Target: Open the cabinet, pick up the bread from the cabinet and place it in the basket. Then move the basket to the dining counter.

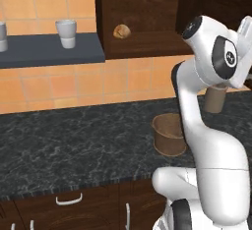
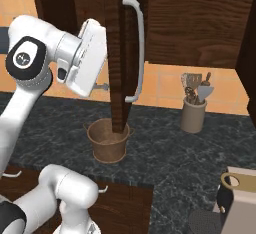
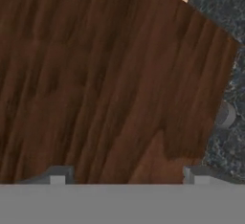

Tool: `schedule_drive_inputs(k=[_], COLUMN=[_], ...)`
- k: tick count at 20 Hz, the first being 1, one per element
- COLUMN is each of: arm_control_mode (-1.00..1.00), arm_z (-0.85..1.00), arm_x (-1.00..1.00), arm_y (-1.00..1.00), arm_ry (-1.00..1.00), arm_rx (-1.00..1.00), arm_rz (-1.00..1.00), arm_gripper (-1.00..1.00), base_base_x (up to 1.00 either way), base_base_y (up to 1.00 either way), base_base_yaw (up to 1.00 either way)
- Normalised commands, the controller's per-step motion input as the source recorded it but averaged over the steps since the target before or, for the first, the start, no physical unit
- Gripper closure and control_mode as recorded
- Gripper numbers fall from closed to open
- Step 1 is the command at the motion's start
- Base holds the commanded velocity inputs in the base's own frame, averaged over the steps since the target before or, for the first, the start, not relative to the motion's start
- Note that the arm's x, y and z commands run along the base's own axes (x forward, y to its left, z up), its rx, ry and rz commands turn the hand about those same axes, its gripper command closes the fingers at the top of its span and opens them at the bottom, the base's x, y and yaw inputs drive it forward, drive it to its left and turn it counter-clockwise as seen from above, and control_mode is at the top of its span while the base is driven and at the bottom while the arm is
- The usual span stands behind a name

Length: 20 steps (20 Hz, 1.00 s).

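1. Standing open, the cabinet door (image 2: pixel 117 53) swung out edge-on toward the right base camera, its long silver bar handle (image 2: pixel 137 48) running down the front edge.
2. Inside the open cabinet (image 1: pixel 147 22), the bread (image 1: pixel 121 31) sat on the lower shelf, near the left wall, untouched and apart from the arm.
3. The basket (image 1: pixel 169 134) stood upright on the black speckled counter (image 1: pixel 74 145), below the cabinet and just beside the arm's white link in the left base view.
4. In the right base view the basket (image 2: pixel 108 140) sat directly under the lower edge of the open door, its small loop handles showing at the rim.
5. The gripper (image 3: pixel 127 175) faced the flat wooden face of the door at close range; its two finger tips (image 3: pixel 57 176) stood wide apart with nothing between them.
6. The hand sat against the inner side of the door, to the left of the handle in the right base view.
7. A brown utensil pot (image 2: pixel 193 114) with spoons and a whisk stood on the counter to the right, near the tiled wall.
8. A white cup (image 1: pixel 66 33) rested on a dark shelf (image 1: pixel 49 49) left of the cabinet.
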Motion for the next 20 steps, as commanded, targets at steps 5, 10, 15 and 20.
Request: schedule_drive_inputs(k=[5, 10, 15, 20], arm_control_mode=[-1.00, -1.00, -1.00, -1.00], arm_z=[-0.28, -0.03, 0.12, 0.11], arm_x=[-0.14, -0.07, 0.00, -0.07], arm_y=[0.31, 0.93, 0.88, 0.33], arm_ry=[-0.12, -0.01, 0.18, 0.27], arm_rx=[0.00, 0.00, 0.00, -0.08], arm_rz=[0.02, 0.26, 0.49, 0.69], arm_gripper=[-1.00, -1.00, -1.00, -1.00], base_base_x=[0.00, 0.00, 0.00, 0.00], base_base_y=[0.00, 0.00, 0.00, 0.00], base_base_yaw=[0.00, 0.00, 0.00, 0.00])
